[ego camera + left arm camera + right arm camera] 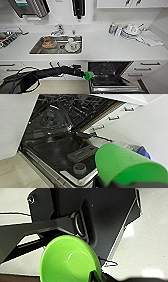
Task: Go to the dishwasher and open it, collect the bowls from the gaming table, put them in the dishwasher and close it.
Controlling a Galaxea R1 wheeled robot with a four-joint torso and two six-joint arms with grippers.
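The dishwasher stands open under the white counter, its door folded down and the inside dark with racks. My left arm reaches in from the left, and my left gripper is shut on the bright green bowl just beside the dishwasher's left edge, above the door. In the left wrist view this bowl looms large before the open dishwasher. My right gripper is shut on the rim of the paler lime-green bowl, which hangs above the floor. The gaming table is out of view.
A steel sink holding dirty dishes sits in the counter left of the dishwasher, with a tap behind it. White dishes and a bottle stand at the back right. White drawers flank the dishwasher.
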